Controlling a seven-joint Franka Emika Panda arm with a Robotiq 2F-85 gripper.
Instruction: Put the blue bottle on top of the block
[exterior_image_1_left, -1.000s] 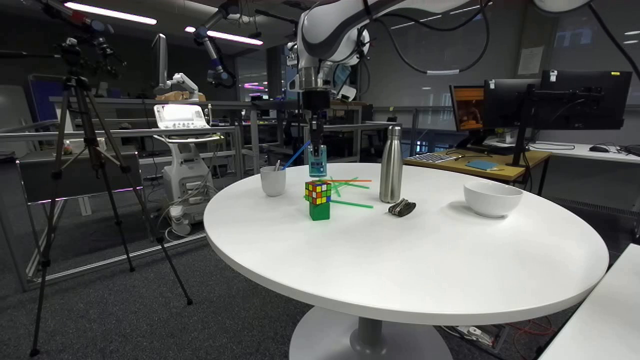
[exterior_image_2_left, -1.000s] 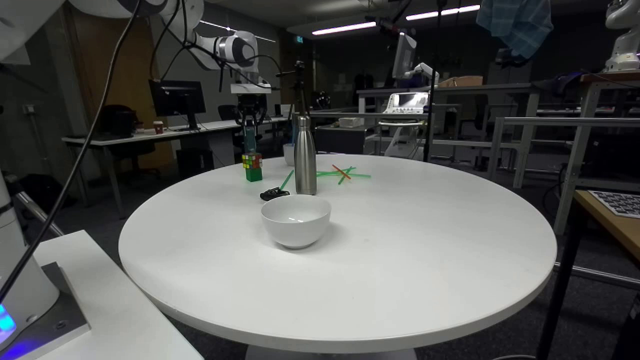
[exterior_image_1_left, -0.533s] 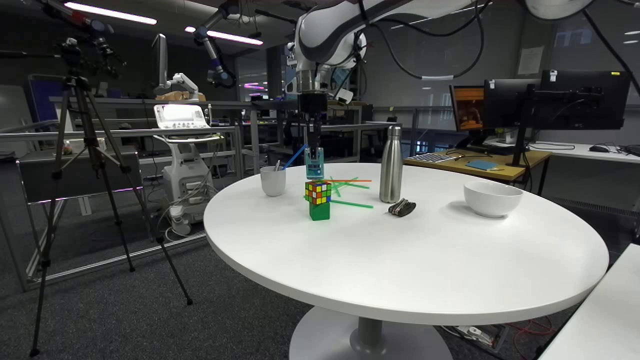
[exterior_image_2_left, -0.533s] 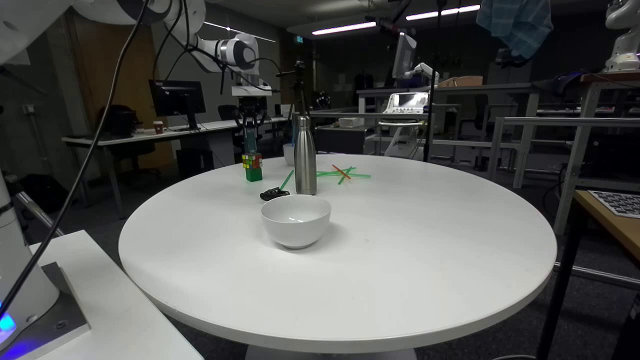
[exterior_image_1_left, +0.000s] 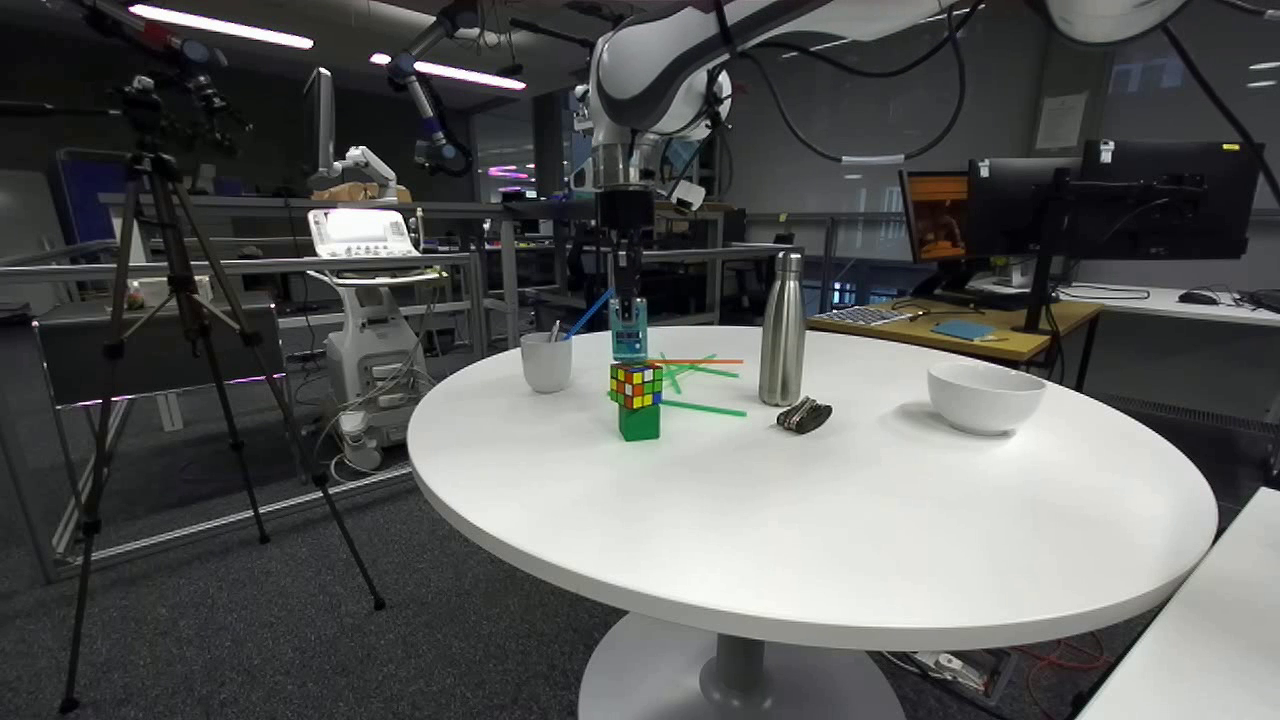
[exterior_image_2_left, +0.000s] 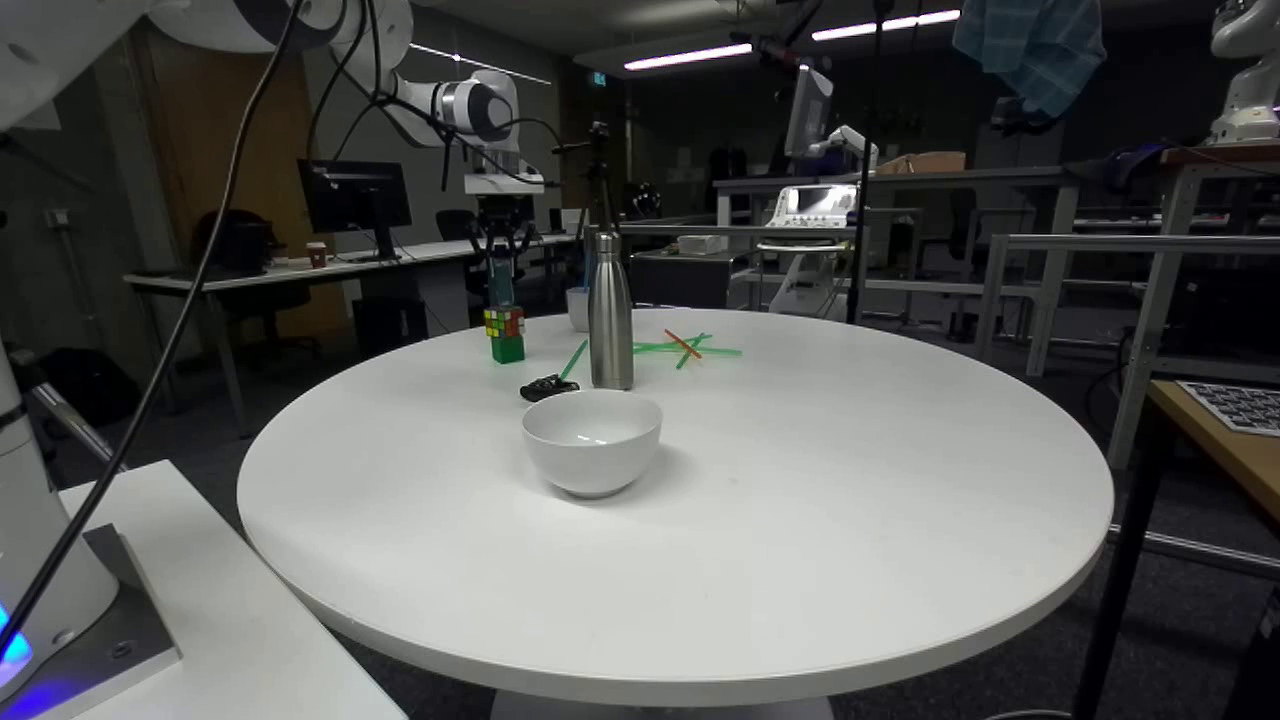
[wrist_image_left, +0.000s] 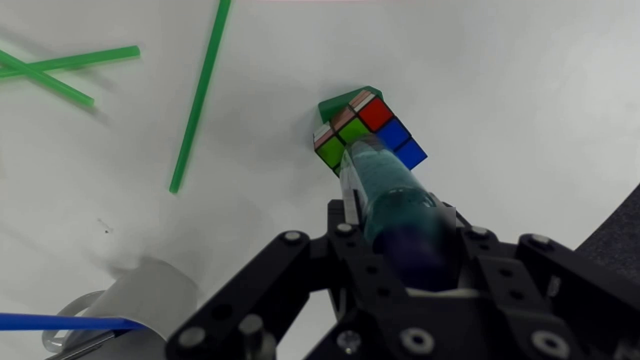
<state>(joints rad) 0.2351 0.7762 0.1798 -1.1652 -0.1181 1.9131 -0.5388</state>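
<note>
1. Bottle (exterior_image_1_left: 629, 336) has sunk slightly since a moment ago.
2. Clamped in the gripper (wrist_image_left: 397, 212), it hangs below, long axis near upright.
3. Cube (exterior_image_1_left: 637, 386) lies almost straight beneath the gripper, just under the bottle; contact unclear.

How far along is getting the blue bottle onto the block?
Done: the blue bottle is lifted over the Rubik's cube atop the green block. In hand: placement; whether bottle meets cube is unclear. Left: probably settling and release, since the gripper holds the bottle.
</note>
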